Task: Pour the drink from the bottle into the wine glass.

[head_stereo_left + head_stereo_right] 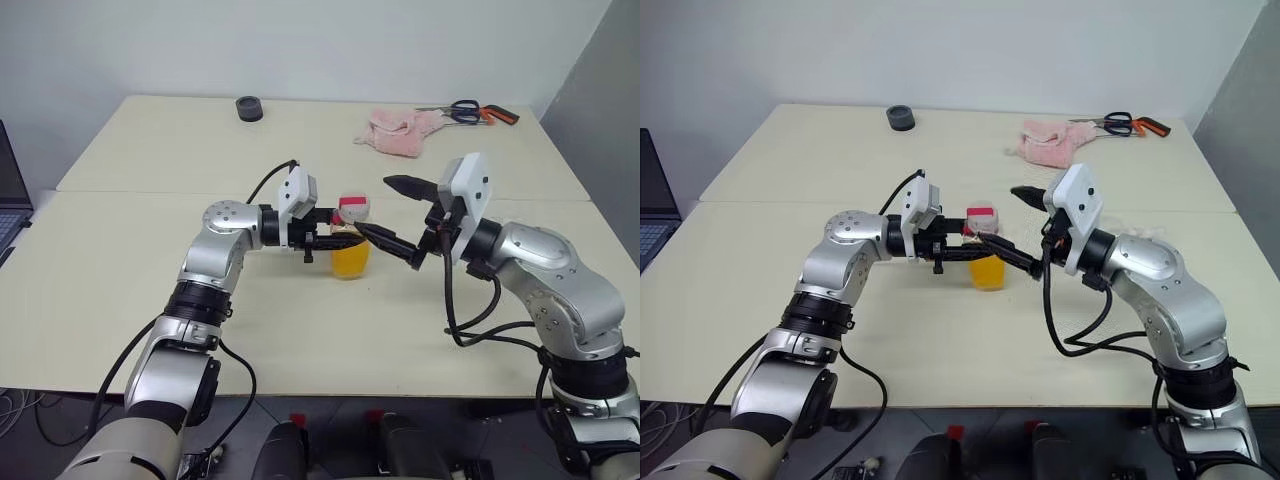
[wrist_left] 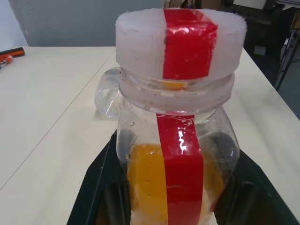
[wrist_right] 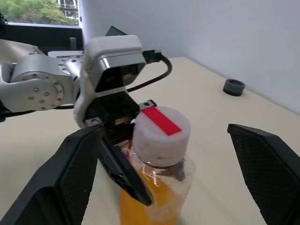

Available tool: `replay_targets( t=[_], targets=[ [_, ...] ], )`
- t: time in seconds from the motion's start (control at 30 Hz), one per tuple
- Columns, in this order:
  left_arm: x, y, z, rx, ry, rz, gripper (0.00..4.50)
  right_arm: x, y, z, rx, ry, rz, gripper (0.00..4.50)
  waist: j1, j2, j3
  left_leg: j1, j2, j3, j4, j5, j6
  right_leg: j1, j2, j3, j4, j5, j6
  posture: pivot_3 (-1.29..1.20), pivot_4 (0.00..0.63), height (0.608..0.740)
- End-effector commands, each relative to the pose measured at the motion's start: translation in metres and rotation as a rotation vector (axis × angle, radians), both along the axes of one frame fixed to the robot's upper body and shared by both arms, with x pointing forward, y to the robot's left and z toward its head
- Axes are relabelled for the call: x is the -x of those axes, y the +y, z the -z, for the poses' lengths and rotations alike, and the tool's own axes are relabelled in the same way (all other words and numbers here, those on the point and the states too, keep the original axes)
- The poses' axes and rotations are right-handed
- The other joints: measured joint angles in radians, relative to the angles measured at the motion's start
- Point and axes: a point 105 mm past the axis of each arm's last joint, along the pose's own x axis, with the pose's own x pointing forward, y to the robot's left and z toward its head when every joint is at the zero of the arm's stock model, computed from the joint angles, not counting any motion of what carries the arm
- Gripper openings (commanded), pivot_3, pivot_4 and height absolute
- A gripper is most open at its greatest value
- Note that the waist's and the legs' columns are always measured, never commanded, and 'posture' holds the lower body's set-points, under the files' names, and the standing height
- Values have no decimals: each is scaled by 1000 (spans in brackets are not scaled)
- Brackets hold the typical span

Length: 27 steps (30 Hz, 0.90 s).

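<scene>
Orange drink fills the lower part of the bottle, a clear plastic one with a white cap crossed by a red strip that also runs down its side. The bottle stands upright near the middle of the cream table, close to the seam where two tabletops meet. The left tool reaches in level from the robot's left and is clamped tight on the bottle's body just under the neck; in the left wrist view its black fingers press against both sides of the plastic. The right tool sits just to the bottle's right with its two fingers spread wide, holding nothing. One finger points past the cap toward the far side, and the lower finger reaches the bottle's shoulder near the left tool's tips; whether it touches I cannot tell. In the right wrist view the cap lies between the two spread fingers. In the left wrist view a rounded piece of clear glass shows just behind the bottle's shoulder; what it is I cannot tell. Farther back on the table lie a pink cloth, scissors with black and orange handles and a small dark round object.
</scene>
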Motion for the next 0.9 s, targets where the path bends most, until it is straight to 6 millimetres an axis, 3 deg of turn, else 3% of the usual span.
replay_targets(
  t=[0.03, 0.9],
  targets=[
    [5, -1, -19, 35, -70, 30, 1692, 8, -1, -11, -7, -40, -22, 4500, 0, 0, 0, 0, 0, 0, 0, 0, 0, 0, 0, 0, 0, 0, 0, 0, 150, 740],
    [12, -6, -20, 27, -57, 92, 1692, -6, 11, -13, -74, 23, -52, 4500, 0, 0, 0, 0, 0, 0, 0, 0, 0, 0, 0, 0, 0, 0, 0, 0, 150, 740]
  ],
)
